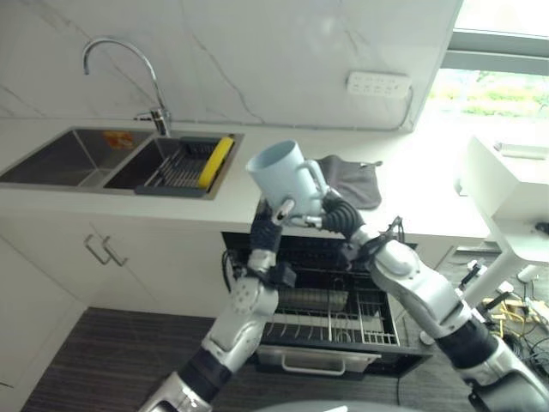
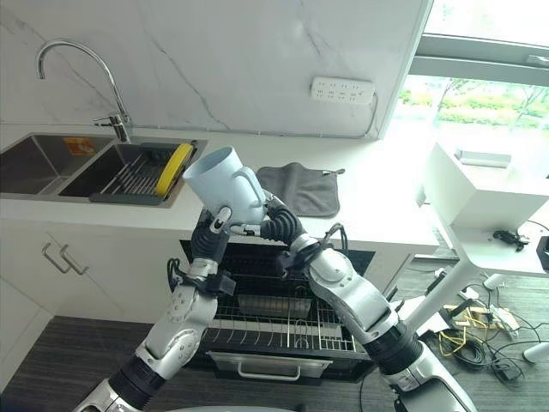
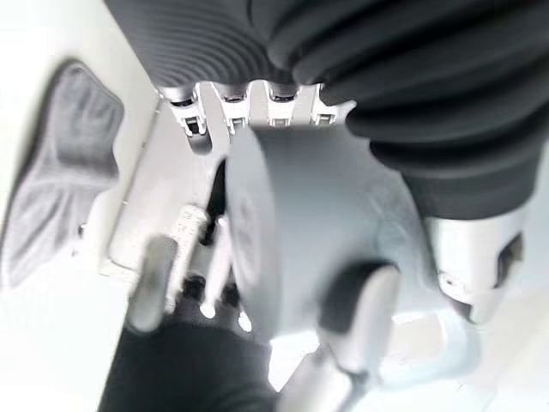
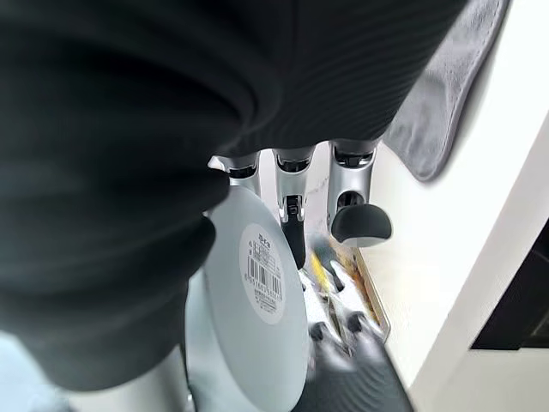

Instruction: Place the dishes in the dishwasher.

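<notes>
Left eye view: mug (image 1: 286, 178) tilted, mouth up-left.

Left hand (image 1: 268, 225): I'm raising it in front of me, fingers spread open at the mug (image 1: 286, 176).
Right hand (image 1: 324, 213): I'm gripping the mug's handle side, forearm angling up from lower right.

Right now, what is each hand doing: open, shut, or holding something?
Left hand: open at the light blue mug, near its base.
Right hand: shut on the same mug, at its handle side.
</notes>
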{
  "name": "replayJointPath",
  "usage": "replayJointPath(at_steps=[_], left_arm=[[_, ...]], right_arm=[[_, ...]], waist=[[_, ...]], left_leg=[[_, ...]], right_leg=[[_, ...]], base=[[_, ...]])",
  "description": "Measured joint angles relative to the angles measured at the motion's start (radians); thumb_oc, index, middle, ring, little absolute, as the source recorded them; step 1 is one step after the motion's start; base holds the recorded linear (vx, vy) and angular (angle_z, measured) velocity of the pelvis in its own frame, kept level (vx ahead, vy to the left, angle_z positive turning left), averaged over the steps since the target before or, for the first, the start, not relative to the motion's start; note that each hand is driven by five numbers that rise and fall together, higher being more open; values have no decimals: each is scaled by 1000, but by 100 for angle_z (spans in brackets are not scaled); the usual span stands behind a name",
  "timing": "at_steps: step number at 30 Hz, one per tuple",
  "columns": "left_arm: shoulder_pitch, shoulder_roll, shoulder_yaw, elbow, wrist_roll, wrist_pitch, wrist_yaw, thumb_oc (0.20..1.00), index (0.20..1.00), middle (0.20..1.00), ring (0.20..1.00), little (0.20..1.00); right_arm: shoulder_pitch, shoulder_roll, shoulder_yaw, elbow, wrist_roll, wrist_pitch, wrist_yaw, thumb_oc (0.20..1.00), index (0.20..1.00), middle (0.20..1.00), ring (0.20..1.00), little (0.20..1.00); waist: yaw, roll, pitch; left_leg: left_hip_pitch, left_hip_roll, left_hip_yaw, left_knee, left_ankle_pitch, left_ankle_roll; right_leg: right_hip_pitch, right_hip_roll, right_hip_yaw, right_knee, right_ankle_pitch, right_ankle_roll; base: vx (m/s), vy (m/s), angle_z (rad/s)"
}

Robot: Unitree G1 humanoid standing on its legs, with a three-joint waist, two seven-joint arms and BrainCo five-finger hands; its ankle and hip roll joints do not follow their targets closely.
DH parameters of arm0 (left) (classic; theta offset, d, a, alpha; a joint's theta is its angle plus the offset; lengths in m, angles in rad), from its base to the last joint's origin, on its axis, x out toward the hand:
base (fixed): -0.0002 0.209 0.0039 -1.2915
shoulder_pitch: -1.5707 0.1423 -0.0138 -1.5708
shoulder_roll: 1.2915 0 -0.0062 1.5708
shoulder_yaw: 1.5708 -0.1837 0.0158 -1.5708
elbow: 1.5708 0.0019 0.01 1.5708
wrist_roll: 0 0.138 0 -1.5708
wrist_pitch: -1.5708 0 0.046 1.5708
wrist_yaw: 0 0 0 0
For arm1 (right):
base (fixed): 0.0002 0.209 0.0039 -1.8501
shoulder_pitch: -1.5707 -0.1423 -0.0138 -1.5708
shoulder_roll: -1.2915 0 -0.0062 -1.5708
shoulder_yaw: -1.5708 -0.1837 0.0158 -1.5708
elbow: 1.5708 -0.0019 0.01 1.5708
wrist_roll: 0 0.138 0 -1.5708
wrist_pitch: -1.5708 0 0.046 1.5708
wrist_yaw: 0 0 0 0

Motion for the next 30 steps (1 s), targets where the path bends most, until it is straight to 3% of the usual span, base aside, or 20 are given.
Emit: replayJointPath(at_steps=[6, 16, 21, 27, 30], left_arm=[[28, 12, 108, 13, -5, 3, 34, 1000, 1000, 1000, 1000, 1000], [44, 15, 214, 13, -40, -13, 51, 1000, 1000, 1000, 1000, 1000], [107, 42, 309, 2, -34, -7, 12, 1000, 1000, 1000, 1000, 1000], [108, 73, 313, -3, -40, 74, -103, 1000, 1000, 1000, 1000, 1000], [110, 90, 309, -29, -42, 94, -154, 1000, 1000, 1000, 1000, 1000]], right_arm=[[4, -23, -37, -46, 40, 45, -38, 200, 200, 200, 200, 200], [75, -43, -147, -45, 77, 44, -108, 200, 200, 200, 200, 200], [184, -78, -242, -47, 103, 13, -106, 200, 200, 200, 200, 200], [223, -100, -283, -76, 117, -54, -76, 200, 200, 200, 200, 200], [277, -100, -306, -101, 116, -112, -59, 200, 200, 200, 200, 200]], waist=[[1, 2, 1], [5, 6, 4], [6, 12, 16], [3, 26, 34], [1, 30, 90]], left_leg=[[3, 0, -1, 0, 0, 0], [5, 1, -6, 0, -1, 2], [5, 1, -9, 0, -3, 3], [6, 1, -19, 0, -6, 4], [-3, -4, -24, 19, 4, -7]], right_leg=[[4, 0, -1, 0, 0, 0], [10, 0, -8, 0, -7, 4], [13, -2, -14, 0, -11, 6], [18, 4, -18, 0, -16, 7], [0, 2, -18, 36, -30, 8]], base=[[5, -1, 0], [18, -10, 2], [54, -27, 3], [89, -20, 3], [-110, -71, 5]])
